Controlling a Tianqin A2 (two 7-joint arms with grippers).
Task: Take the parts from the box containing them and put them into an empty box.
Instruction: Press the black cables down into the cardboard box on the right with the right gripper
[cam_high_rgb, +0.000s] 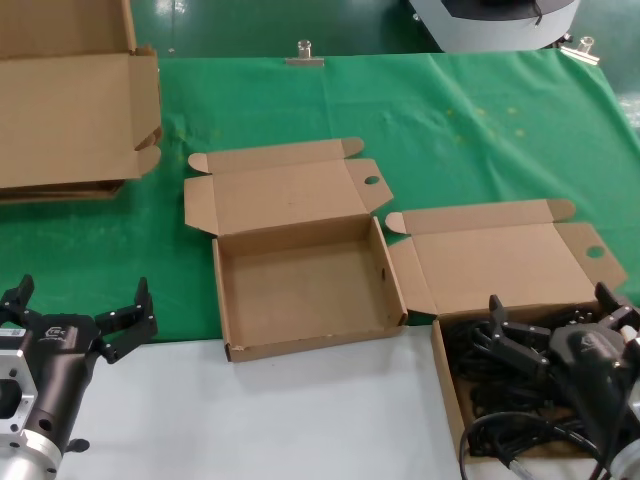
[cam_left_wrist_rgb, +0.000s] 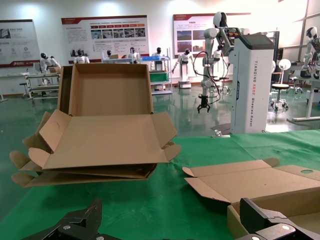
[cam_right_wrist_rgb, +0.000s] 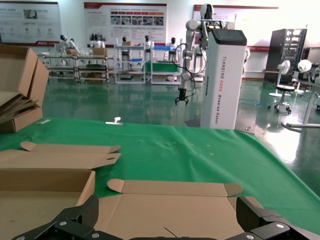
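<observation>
Empty box (cam_high_rgb: 300, 275): shallow brown corrugated cardboard, matte, lid hinged back with rounded ear tabs and a finger hole; whitish scuff at the front left corner; sits mid-surface, mostly on the green cloth (cam_high_rgb: 470, 130), front edge on bare white surface (cam_high_rgb: 300, 420)

Box containing the parts (cam_high_rgb: 500, 265): same make, just to the right of the empty box, lid thrown back; its front and right side are cut off by the frame and covered by the right arm

Parts (cam_high_rgb: 485, 385): black rubbery cords tangled inside that box; individual plugs hard to make out

Right gripper (cam_high_rgb: 550, 325): black, fingers spread apart, over the cords, holding nothing visible

Left gripper (cam_high_rgb: 78, 310): fingers spread wide, empty, over the green cloth's edge at the near left

Open cardboard boxes (cam_high_rgb: 65, 110): stacked at the far left, partly cut off
</observation>
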